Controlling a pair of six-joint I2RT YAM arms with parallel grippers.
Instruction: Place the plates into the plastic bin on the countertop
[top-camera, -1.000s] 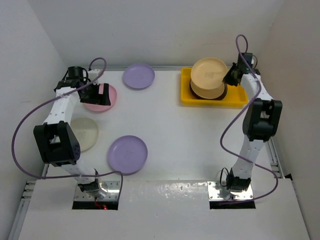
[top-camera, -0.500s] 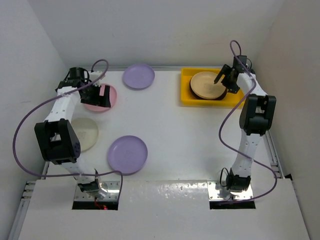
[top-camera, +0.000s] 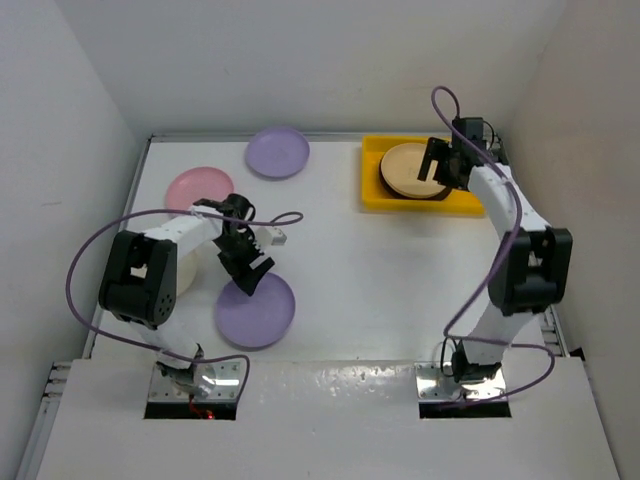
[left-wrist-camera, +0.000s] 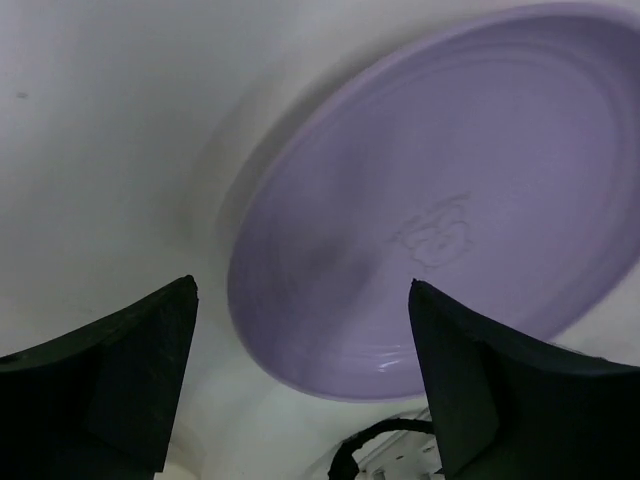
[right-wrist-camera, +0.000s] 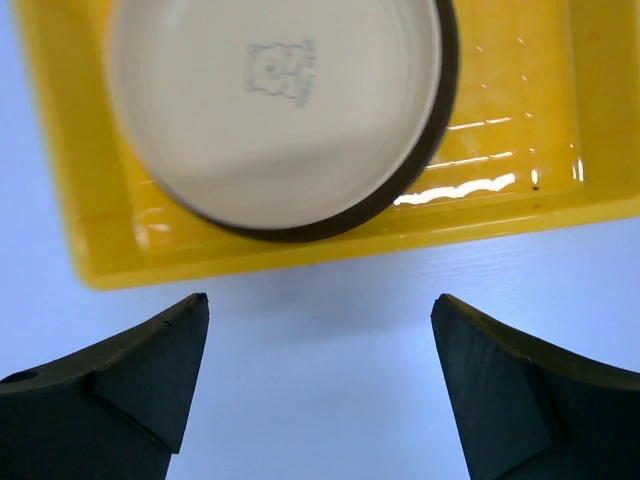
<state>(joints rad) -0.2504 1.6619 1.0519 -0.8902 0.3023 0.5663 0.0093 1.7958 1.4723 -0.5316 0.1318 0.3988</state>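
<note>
Two-finger left gripper (top-camera: 246, 272): wide apart, empty, over lilac plate (top-camera: 256, 312)
Right gripper (top-camera: 438, 163): wide apart, empty, over tan plate (top-camera: 405, 170) in bin (top-camera: 372, 197)

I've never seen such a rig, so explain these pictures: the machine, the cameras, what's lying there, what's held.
Two white robot arms stand at the near edge of a flat white countertop, each ending in a two-finger gripper. One picture looks down from above; the other two come from wrist cameras, so the dark shapes at the bottom are fingers. On the countertop lie a near round lilac plate, a far lilac plate, a pink plate and a cream plate partly hidden by the left arm. The shallow yellow plastic bin holds a tan plate stacked on a dark-rimmed plate. The left gripper hangs open over the near lilac plate; the right gripper hangs open by the bin. Nothing is held.
</note>
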